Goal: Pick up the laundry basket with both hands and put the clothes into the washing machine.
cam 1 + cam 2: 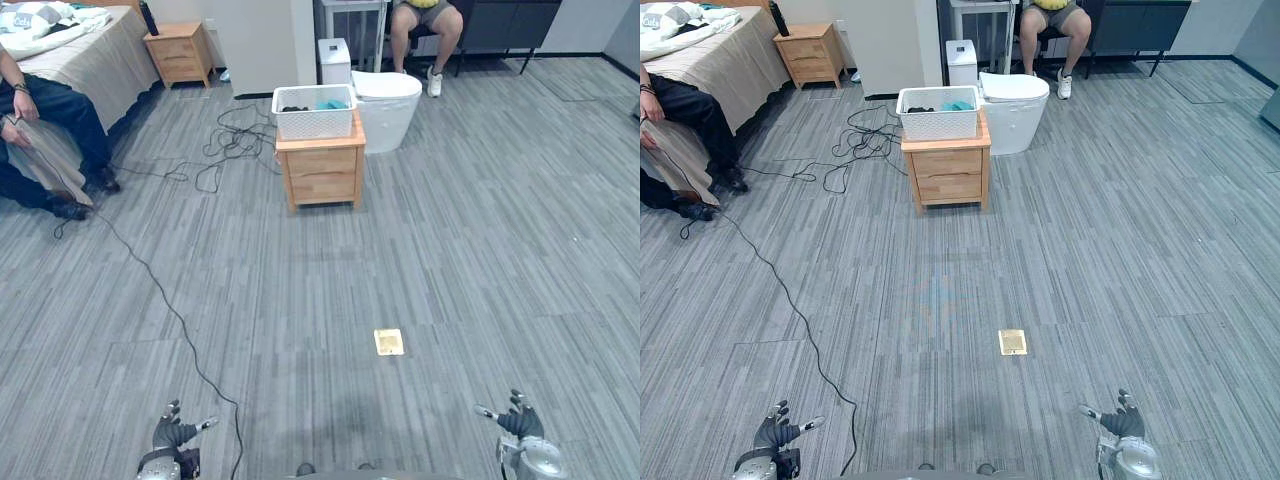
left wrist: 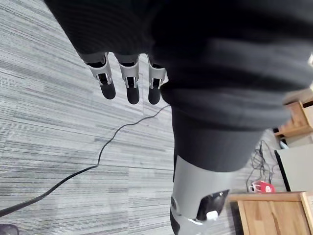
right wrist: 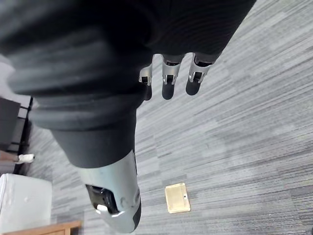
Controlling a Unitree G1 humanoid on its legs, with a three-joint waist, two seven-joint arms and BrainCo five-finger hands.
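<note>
Grey carpet floor (image 1: pixel 450 260) lies wide between you and the work, so the step in hand is, I judge, the approach. The laundry basket (image 1: pixel 313 112) stands on the small wooden surface (image 1: pixel 322 175) far ahead, with dark and blue clothes (image 1: pixel 325 104) inside. The white toilet is just beside it, on the right. Your left hand (image 1: pixel 172 435) and right hand (image 1: pixel 518 422) hang low at the near edge, with the fingers (image 2: pixel 133 90) straight and spread, holding nothing. The basket is well apart from them.

Walk straight to the surface and stop square to the long side of the basket. Then bring one hand to each short end, at the same height, before you curl the fingers under its edge. Mind the person (image 1: pixel 40 120) sitting on the bed (image 1: pixel 90 50) at your left.
</note>
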